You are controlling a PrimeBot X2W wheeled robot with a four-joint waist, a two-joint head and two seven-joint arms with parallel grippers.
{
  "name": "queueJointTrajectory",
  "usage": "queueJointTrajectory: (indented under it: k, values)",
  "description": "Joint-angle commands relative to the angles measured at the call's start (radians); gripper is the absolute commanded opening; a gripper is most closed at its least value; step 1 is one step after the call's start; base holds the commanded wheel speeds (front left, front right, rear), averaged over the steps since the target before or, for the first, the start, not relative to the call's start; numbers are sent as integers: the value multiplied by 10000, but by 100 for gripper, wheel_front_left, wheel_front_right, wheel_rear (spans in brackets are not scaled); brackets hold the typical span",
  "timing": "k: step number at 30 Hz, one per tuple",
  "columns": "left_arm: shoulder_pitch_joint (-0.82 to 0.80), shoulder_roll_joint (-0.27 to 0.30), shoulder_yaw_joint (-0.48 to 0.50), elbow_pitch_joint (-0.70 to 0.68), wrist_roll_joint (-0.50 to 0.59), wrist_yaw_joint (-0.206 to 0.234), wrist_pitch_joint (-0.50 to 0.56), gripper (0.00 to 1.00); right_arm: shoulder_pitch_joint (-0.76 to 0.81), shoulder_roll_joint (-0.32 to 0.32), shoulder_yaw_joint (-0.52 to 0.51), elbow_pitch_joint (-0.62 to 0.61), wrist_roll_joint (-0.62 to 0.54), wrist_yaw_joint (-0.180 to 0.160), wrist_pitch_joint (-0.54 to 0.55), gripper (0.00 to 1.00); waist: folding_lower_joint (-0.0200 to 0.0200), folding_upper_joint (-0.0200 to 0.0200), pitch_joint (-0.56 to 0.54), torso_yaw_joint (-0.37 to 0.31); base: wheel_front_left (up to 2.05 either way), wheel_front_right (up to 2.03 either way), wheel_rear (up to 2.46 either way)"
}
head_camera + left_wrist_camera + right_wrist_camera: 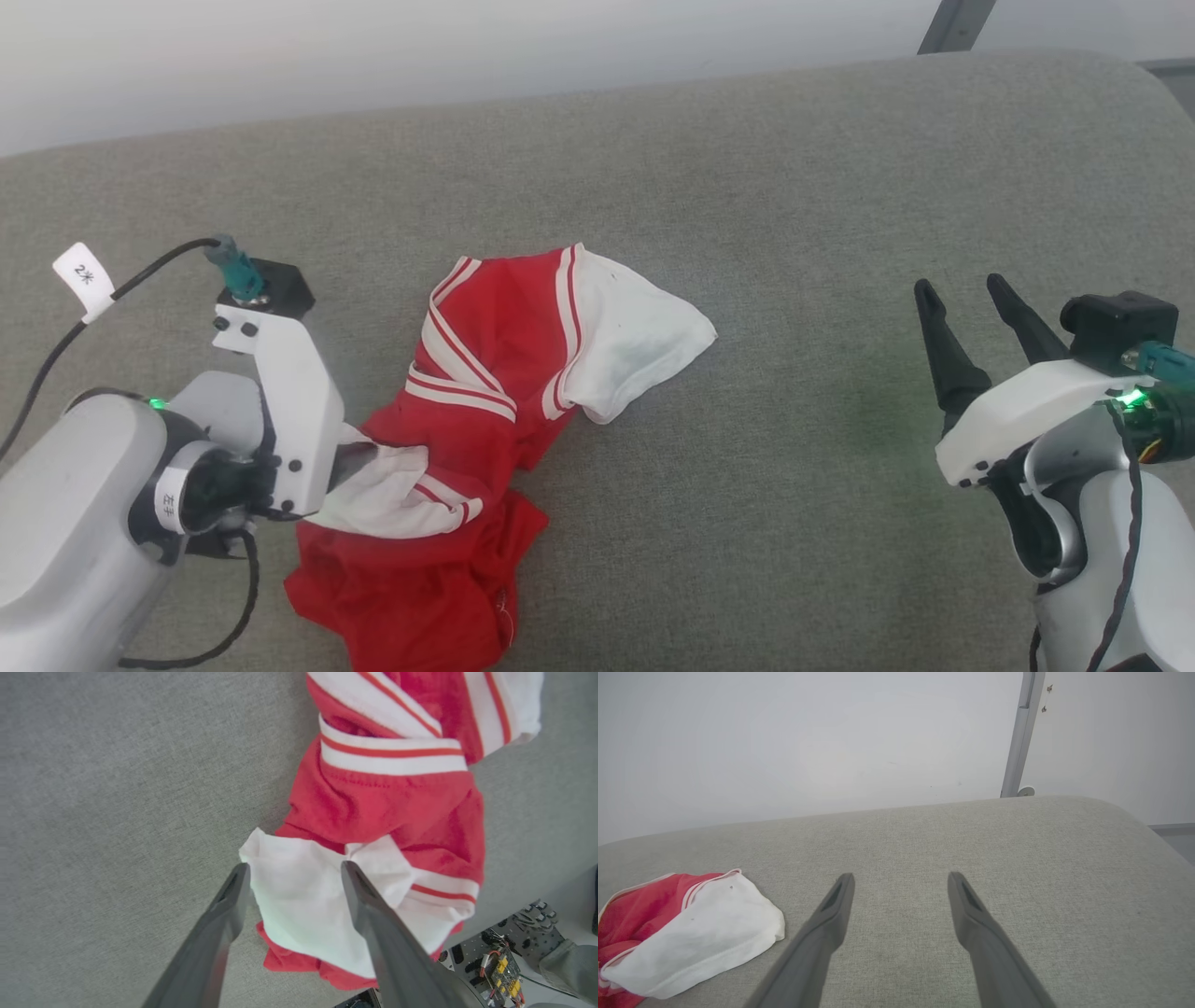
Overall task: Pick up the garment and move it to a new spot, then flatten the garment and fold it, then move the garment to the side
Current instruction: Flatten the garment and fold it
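crumpled red jersey shirt (467, 448), white short sleeves, red-white striped trim, lying bunched on grey fabric surface (747, 187). left gripper (295, 868) spread wide over 1 white sleeve. right gripper (962, 285) also spread, well apart. white cable tag (84, 275) reads "2", rest unclear.

The red jersey shirt (495, 345) lies crumpled on the grey fabric cushion (794, 187), spreading from the head view's centre toward 7 o'clock. One white short sleeve fans out at the heap's 2 o'clock and the other is bunched at its 9 o'clock, with red-and-white striped trim between them. The red body is wadded at 6 o'clock.
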Motion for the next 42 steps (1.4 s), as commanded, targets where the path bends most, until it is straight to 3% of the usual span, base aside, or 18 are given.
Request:
queueJointTrajectory:
  k: [1,9,10,11,12,20,26,34,37,38,39,41,42]
  values:
    - [-86,64,-25,126,83,11,34,100,-10,-22,27,-13,16,1,-85,100,0,0,24,-11,0,0,0]
    - [-29,-115,-285,770,17,-243,117,100,-31,-59,-2,-53,31,1,-66,100,0,0,141,-36,0,0,0]
    - [-33,-157,-238,828,-56,-218,98,84,-39,-65,-8,-49,29,1,-75,100,0,0,146,-30,0,0,0]
    - [-42,-182,-229,878,-89,-221,94,39,-45,-68,-12,-44,22,1,-84,100,0,0,149,-25,0,0,0]
    - [-70,-205,-229,896,-115,-267,80,0,-49,-63,-19,-43,15,1,-85,100,0,0,155,-19,0,0,0]
    - [-209,-368,389,938,-340,280,-432,0,7,-89,-114,-63,-31,1,-77,100,0,0,156,89,0,0,0]
    - [78,-485,1365,843,-807,960,-1255,0,63,-76,-193,-105,-56,1,-54,100,0,0,157,209,0,0,0]
    - [691,-478,2723,1091,-1402,1351,-2439,0,124,-58,-260,-255,-82,1,19,100,0,0,228,315,0,0,0]
    - [1062,-448,3095,1354,-1609,1343,-2782,9,76,-72,-281,-273,-57,1,35,100,0,0,272,345,0,0,0]
    - [1207,-409,3167,1471,-1582,1288,-2869,22,70,-79,-293,-281,-52,1,36,100,0,0,284,355,0,0,0]
    - [1317,-397,3223,1605,-1632,1222,-2961,28,67,-83,-300,-288,-52,1,30,100,0,0,297,364,0,0,0]
    - [1519,-424,3283,1892,-1706,1143,-3032,32,66,-80,-317,-296,-52,2,31,100,0,0,319,384,0,0,0]
    - [1609,-409,3250,2019,-1690,1094,-3067,45,65,-75,-322,-298,-59,1,36,100,0,0,327,392,0,0,0]
